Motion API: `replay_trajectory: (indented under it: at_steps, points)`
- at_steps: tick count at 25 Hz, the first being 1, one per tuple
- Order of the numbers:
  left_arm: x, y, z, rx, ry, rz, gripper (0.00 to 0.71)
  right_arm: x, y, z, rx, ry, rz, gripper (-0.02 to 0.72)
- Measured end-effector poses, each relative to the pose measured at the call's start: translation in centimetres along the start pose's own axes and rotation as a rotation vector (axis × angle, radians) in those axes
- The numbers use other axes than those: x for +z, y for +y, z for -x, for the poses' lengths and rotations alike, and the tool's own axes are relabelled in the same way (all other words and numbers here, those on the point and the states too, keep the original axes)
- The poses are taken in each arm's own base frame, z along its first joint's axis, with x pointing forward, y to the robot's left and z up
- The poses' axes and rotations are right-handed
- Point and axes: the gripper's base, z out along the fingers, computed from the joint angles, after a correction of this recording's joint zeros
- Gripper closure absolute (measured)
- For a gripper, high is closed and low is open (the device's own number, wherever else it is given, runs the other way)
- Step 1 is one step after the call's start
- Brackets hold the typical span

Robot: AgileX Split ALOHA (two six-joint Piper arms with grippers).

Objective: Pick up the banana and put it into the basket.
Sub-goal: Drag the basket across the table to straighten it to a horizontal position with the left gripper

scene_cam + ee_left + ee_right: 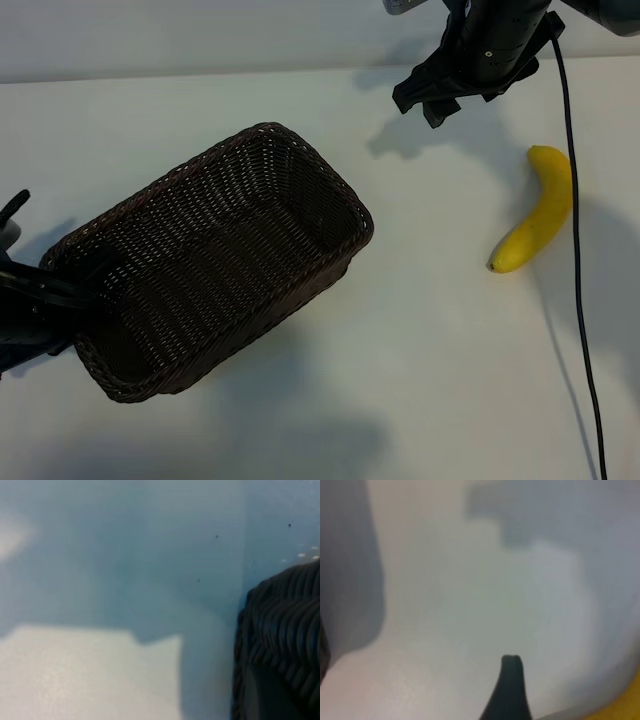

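Observation:
The banana [538,213] is bright yellow and curved, and lies on the white table at the right. A yellow sliver of the banana [626,712] shows at the edge of the right wrist view. The dark brown wicker basket [220,240] stands empty and slanted at centre-left. My right gripper [423,102] hangs open and empty above the table's far side, left of and beyond the banana, with one dark finger [511,687] in its wrist view. My left gripper [68,300] is at the basket's near-left corner. The woven wall of the basket [285,615] fills one side of the left wrist view.
A black cable [575,250] hangs from the right arm and runs past the banana's right side toward the front edge. White table [430,340] lies between the basket and the banana and in front of both.

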Motion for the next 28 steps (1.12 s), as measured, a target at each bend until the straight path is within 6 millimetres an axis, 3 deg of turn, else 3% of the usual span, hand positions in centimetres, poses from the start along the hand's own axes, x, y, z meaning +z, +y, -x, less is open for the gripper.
replay_trajectory:
  at_steps: [15,23,28]
  points:
    - [-3.0,-1.4,-0.1,0.16,0.023,-0.129,0.558,0.0,0.0,0.0,0.001,0.0,0.002,0.109]
    - [-5.6,-2.5,3.5,0.279,0.02,-0.177,0.559,0.0,0.0,0.0,0.001,0.0,0.003,0.109]
    - [-5.2,-4.0,5.9,0.358,0.082,-0.189,0.559,0.0,0.0,0.0,0.001,0.0,0.003,0.109]
